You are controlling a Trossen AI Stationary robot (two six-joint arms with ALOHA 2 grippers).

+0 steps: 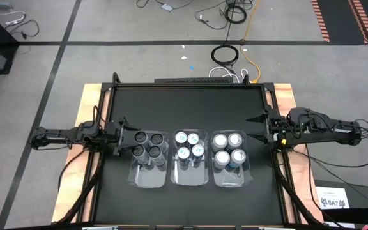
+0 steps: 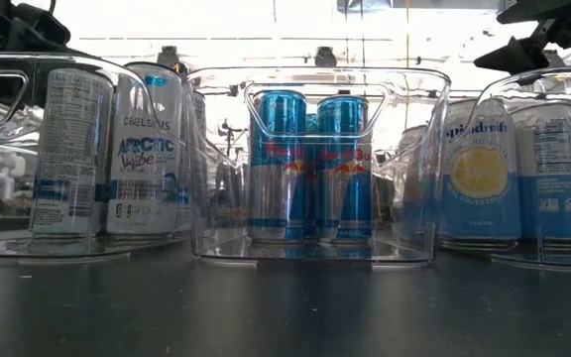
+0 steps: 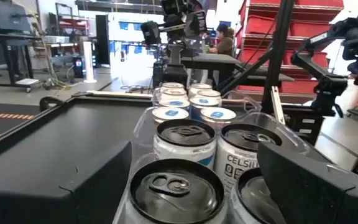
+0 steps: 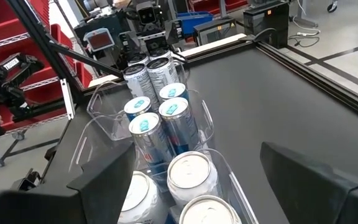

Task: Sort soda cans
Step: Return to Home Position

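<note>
Celsius cans (image 1: 154, 151), Red Bull cans (image 1: 184, 153), Spindrift cans (image 1: 221, 157) fill clear bins (image 1: 150, 179) near the surface's middle; left arm (image 1: 75, 135) and right arm (image 1: 318, 124) flank them, jaws spread

12 soda cans (image 1: 184, 153) in all, in 3 kinds: 4 dark-topped cans (image 1: 140, 137), 4 blue-topped cans (image 1: 194, 138), 4 white-topped cans (image 1: 220, 140). 3 clear bins: 1 left bin (image 1: 149, 182), 1 middle bin (image 1: 189, 179), 1 right bin (image 1: 230, 183), 4 cans in each. 2 dark arms: 1 left arm (image 1: 62, 135), 1 right arm (image 1: 324, 124).
</note>
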